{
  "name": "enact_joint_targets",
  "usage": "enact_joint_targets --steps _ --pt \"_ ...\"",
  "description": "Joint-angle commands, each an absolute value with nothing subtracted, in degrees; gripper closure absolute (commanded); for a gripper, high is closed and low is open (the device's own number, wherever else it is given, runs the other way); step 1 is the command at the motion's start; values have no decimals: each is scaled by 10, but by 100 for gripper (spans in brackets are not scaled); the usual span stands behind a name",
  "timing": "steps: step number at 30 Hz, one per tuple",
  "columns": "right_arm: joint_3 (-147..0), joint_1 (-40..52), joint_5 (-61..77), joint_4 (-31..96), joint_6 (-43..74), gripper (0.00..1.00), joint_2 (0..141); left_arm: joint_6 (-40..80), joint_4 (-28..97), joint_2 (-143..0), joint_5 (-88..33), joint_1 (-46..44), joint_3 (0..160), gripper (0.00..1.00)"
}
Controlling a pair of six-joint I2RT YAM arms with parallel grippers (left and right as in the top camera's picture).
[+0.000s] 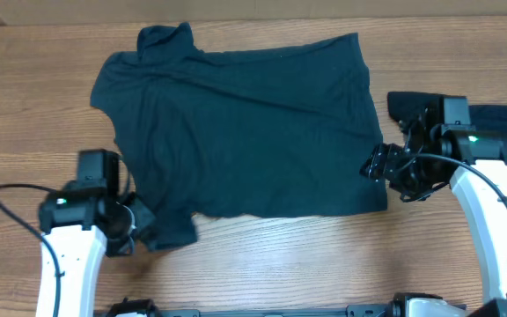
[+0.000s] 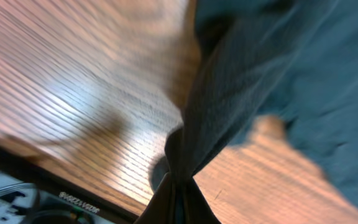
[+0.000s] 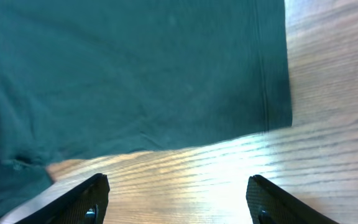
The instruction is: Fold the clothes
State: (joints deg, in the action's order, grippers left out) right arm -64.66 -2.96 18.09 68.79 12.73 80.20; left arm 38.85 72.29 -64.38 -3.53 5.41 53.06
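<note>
A dark teal T-shirt [image 1: 245, 132] lies spread on the wooden table, plain side up, no letters showing. My left gripper [image 1: 139, 224] is at its lower left corner, shut on the sleeve, which hangs bunched between the fingers in the left wrist view [image 2: 182, 186]. My right gripper [image 1: 378, 165] is open and empty at the shirt's right hem. In the right wrist view the two fingers [image 3: 176, 193] hover wide apart over bare wood just off the hem corner [image 3: 272, 106].
More dark clothes [image 1: 500, 119] lie at the right edge behind the right arm. Bare wooden table [image 1: 280, 255] runs along the front. The table's front edge shows in the left wrist view [image 2: 55, 186].
</note>
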Motion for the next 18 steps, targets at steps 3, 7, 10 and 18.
enact_joint_targets --steps 3,7,10,18 --pt "-570 -30 183 633 156 25 813 353 762 -637 4 97 638 91" --pt "-486 -30 176 558 229 29 814 345 767 -644 5 97 638 90" --pt "-422 -30 173 486 270 39 814 342 767 -644 6 97 638 83" --pt "-347 -30 148 336 346 67 814 301 790 -644 -16 94 637 68"
